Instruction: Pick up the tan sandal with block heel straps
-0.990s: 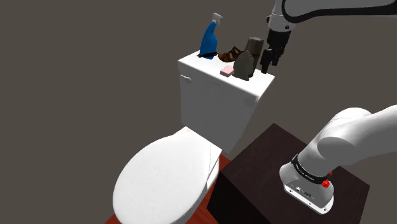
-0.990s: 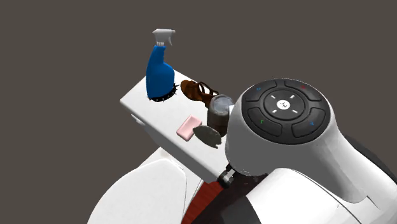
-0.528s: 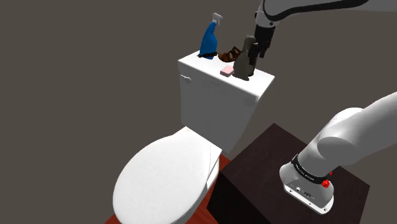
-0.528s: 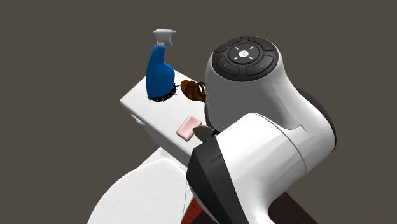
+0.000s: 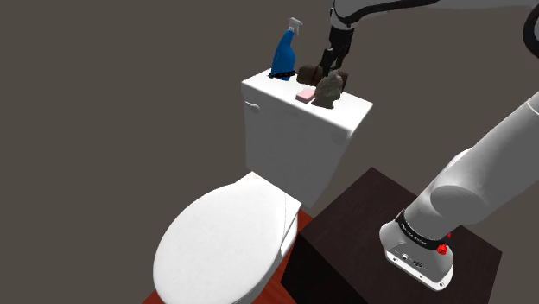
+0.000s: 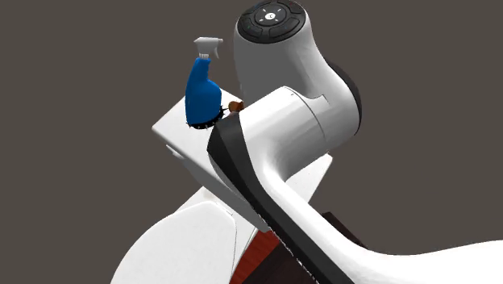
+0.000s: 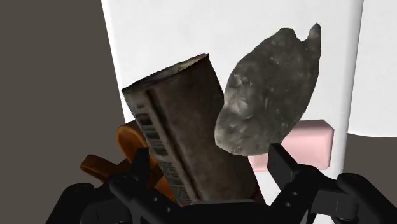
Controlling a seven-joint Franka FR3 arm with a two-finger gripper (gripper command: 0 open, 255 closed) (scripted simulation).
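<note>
On the white tank lid (image 5: pixel 268 86) of the toilet (image 5: pixel 225 242), in the shoulder view, the brown strappy sandal (image 5: pixel 307 75) is lying between a blue spray bottle (image 5: pixel 285 53) and a grey, rock-like lump (image 5: pixel 329 88). A pink soap bar (image 5: pixel 304 97) is sitting just in front of them. The white arm is reaching down from the picture's top, and its black fingers (image 5: pixel 331 62) are hanging close over the sandal and the lump. The dark stand (image 5: pixel 380 242) is showing at the lower right.

From the second exterior view, the arm (image 6: pixel 282 121) is covering most of the lid (image 6: pixel 173 129). A small brown bit of the sandal (image 6: pixel 235 106) is peeking out just beside the spray bottle (image 6: pixel 201 95).

Along the wrist view, the fingers (image 7: pixel 283 167) are standing apart. A brown can with a barcode (image 7: pixel 181 133) is leaning between them, and neither finger is plainly touching it. The sandal (image 7: pixel 124 143) is lying just outside one finger, on the side of the can away from the lump (image 7: pixel 270 95). The soap bar (image 7: pixel 308 143) is lying beyond the other finger.
</note>
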